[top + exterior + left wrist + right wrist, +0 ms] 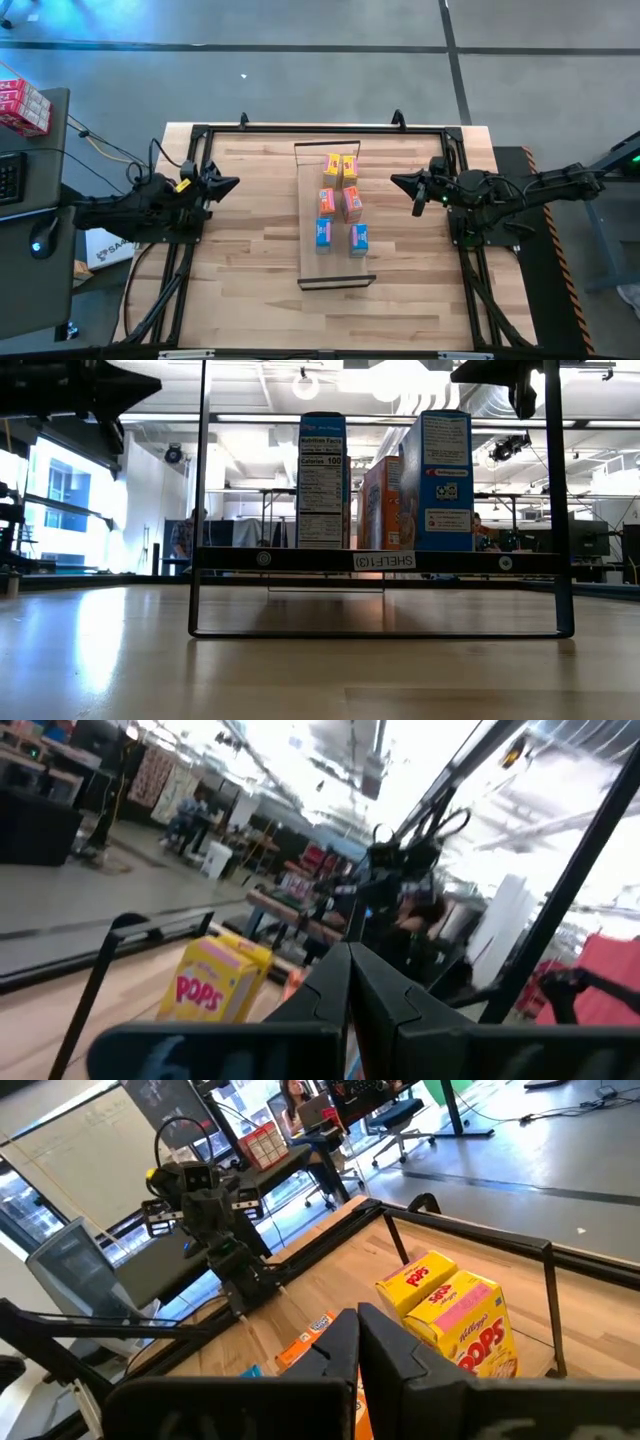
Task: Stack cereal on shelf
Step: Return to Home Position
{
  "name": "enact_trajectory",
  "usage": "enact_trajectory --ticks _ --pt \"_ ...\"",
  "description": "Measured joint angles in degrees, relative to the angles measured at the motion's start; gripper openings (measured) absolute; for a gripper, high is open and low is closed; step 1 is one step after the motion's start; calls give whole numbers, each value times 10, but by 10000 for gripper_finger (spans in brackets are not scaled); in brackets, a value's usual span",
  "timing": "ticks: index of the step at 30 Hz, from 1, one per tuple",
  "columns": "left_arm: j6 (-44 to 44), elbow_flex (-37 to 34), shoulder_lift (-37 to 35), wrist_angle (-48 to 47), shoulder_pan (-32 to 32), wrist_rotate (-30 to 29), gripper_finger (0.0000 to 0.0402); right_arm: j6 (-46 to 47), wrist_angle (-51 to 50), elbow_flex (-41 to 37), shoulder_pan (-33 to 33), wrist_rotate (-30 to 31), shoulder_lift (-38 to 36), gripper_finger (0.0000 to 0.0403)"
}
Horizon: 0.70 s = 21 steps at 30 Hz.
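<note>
Six cereal boxes [352, 205] stand paired on the shelf [310, 262]. Judged light, thin-walled, crushable; grip lightly across narrow sides. The left hand [232, 184] and right hand [396, 181], closed empty, flank it.

Overhead camera looks down, table-level camera across, both on the shelf [308, 205].
</note>
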Motion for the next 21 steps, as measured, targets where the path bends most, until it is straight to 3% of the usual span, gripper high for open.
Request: enact_trajectory --ticks 7,13,21 --pt "-24 -82 0 126 0 3 0 4 0 0 0 -2 0 0" --pt "5 -80 0 100 0 13 0 18 -1 0 0 -30 0 0" --pt "6 -80 0 99 0 73 0 28 -2 0 0 -90 0 0"
